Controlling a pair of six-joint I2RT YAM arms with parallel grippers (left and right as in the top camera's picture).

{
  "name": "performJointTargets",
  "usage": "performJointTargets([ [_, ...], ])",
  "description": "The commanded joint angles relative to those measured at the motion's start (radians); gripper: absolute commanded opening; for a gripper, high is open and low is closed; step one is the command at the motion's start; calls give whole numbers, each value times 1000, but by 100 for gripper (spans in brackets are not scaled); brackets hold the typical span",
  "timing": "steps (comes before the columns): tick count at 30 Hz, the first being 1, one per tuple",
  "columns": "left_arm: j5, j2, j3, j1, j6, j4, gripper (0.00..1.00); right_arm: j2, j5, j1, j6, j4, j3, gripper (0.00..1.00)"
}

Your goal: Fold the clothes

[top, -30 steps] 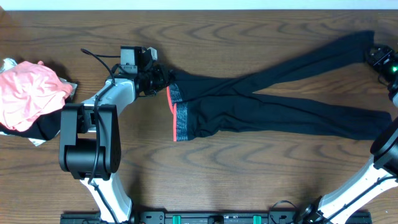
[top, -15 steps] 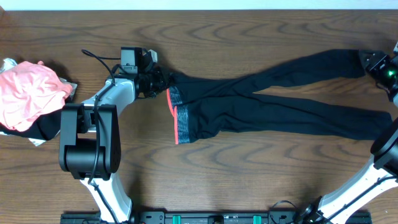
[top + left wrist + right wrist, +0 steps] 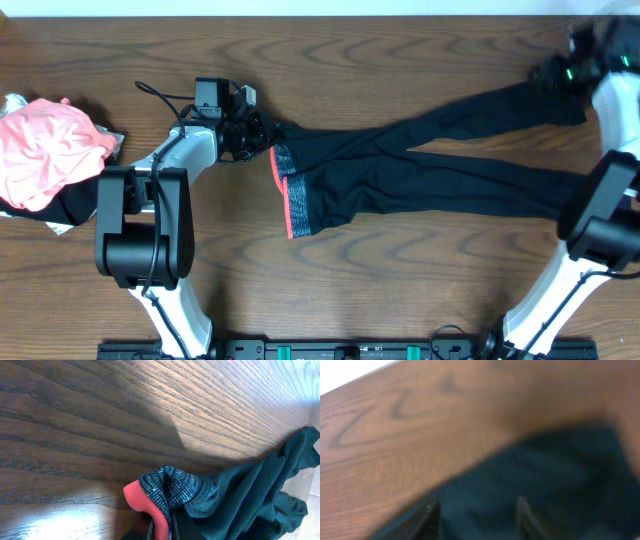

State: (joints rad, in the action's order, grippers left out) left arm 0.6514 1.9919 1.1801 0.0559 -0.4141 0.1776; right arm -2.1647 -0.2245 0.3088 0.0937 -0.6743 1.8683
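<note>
Wood bench (image 3: 400, 290): leggings (image 3: 420, 165) lie spread left to right, legs splayed apart toward the right. At the left, the left gripper (image 3: 252, 132) is clamped on the far corner of the waistband (image 3: 290, 195). At far right, the right gripper (image 3: 476, 508) has its jaws parted over the far cuff (image 3: 570, 105); the view is blurred and no pinch is evident. Best to take the cuff squarely and bring the legs parallel before folding.

The black leggings (image 3: 400, 170) lie flat, stretched nearly across the table (image 3: 400, 290), with the grey waistband (image 3: 291, 195) and its coral-red edge toward the table's left. The two narrow legs fork rightward, one toward the table's far right corner and the other toward its right edge. The waistband's far corner is bunched up.
</note>
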Motion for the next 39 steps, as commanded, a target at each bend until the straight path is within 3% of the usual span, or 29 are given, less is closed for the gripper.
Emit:
performJointTargets([
  [1, 14, -19, 1, 12, 48, 5, 10, 18, 278, -53, -97, -44, 140, 50],
  [5, 10, -19, 1, 27, 58, 5, 10, 18, 380, -79, -8, -71, 183, 52],
  [11, 11, -19, 1, 44, 66, 6, 10, -32, 413, -65, 3, -76, 182, 58],
  [20, 10, -19, 1, 48, 80, 19, 10, -160, 399, -58, 7, -83, 196, 57],
  [39, 10, -19, 1, 48, 100, 27, 10, -333, 320, -58, 79, -46, 219, 69],
])
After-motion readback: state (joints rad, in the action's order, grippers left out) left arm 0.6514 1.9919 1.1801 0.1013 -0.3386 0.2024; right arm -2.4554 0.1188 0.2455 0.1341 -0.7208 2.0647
